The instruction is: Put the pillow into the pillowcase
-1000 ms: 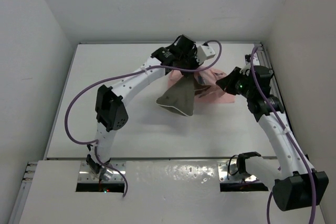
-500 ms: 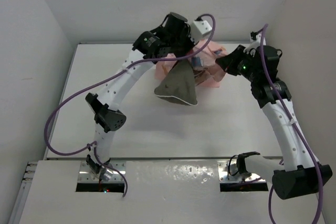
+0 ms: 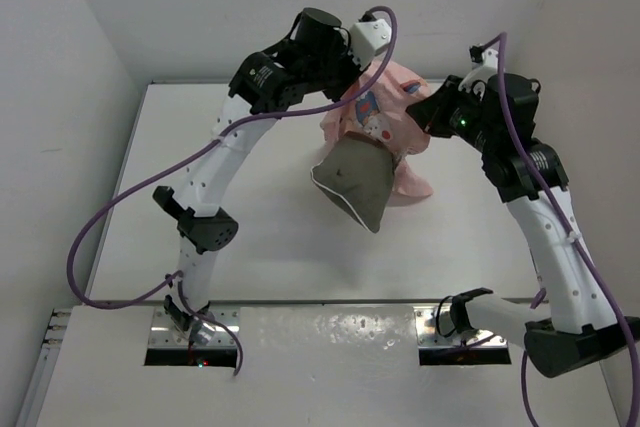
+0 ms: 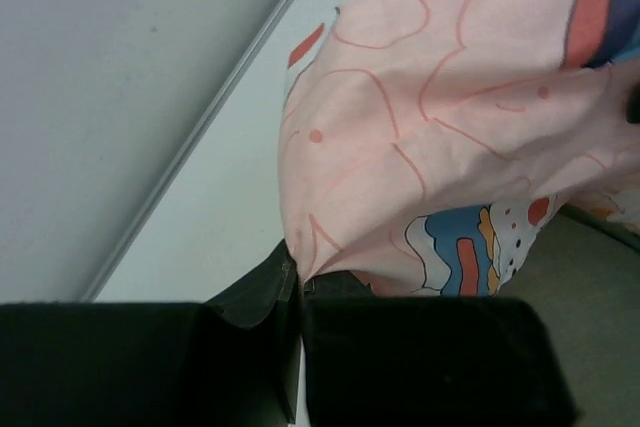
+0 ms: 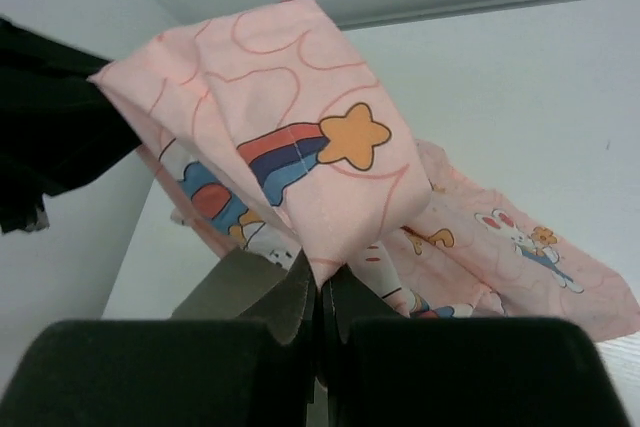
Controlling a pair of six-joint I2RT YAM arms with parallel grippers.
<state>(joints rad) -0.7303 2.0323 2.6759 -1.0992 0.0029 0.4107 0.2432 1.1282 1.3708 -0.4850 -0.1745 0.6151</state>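
The pink printed pillowcase (image 3: 385, 112) hangs in the air between my two grippers, above the back of the table. The olive-brown pillow (image 3: 357, 179) sticks out of its lower opening, tilted, one corner pointing down. My left gripper (image 3: 347, 97) is shut on the case's left edge; the left wrist view shows the pillowcase (image 4: 440, 137) pinched at that gripper (image 4: 297, 272) and the pillow (image 4: 590, 317) at the lower right. My right gripper (image 3: 428, 115) is shut on the right edge; the right wrist view shows a fold of the pillowcase (image 5: 300, 147) clamped at that gripper (image 5: 322, 292).
The white table (image 3: 250, 237) lies below, with a raised rim at its back edge (image 3: 200, 82) and white walls on three sides. The arm bases sit on metal plates (image 3: 195, 332) at the near edge.
Both grippers have risen and lifted the pillowcase off the table. The pillow now hangs lower out of the case's opening, shifted slightly right.
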